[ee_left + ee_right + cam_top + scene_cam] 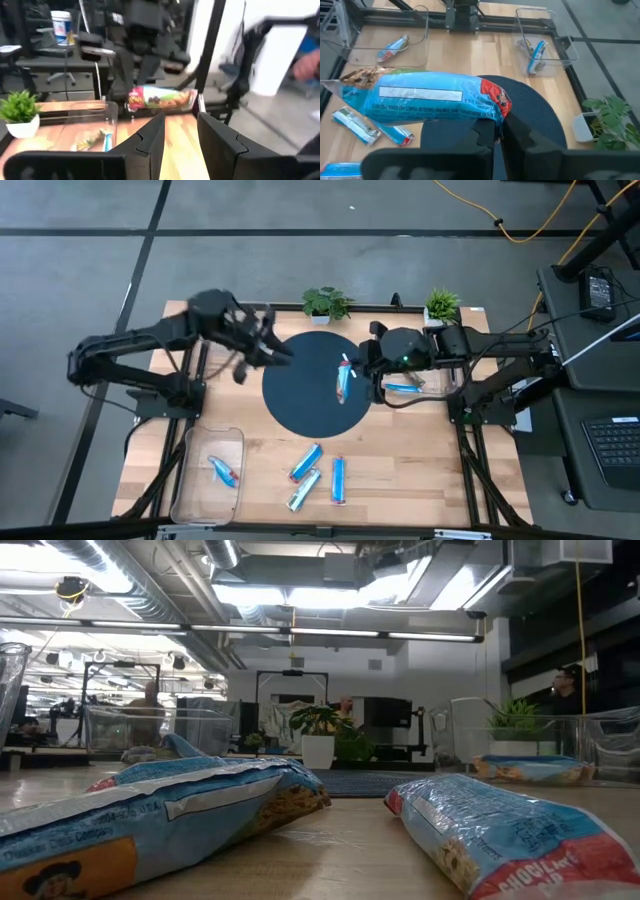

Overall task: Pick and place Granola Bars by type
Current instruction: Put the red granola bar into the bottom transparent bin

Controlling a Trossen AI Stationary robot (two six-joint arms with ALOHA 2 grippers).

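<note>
Right gripper [352, 370] clamped on blue granola bar [344, 380].

Three granola bars [318, 476] before the round mat [313, 384], right of a bin [185, 480].

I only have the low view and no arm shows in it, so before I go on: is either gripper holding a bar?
Observer: Yes. The right gripper is shut on a blue bar, held above the dark round mat.
Operator: And the left one?
Observer: The left gripper is open with nothing between its fingers; it hangs by the mat's left edge.
Operator: How many bars are loose on the wood?
Observer: Three loose bars lie close together on the bare wood beside the mat, outside any bin.
</note>
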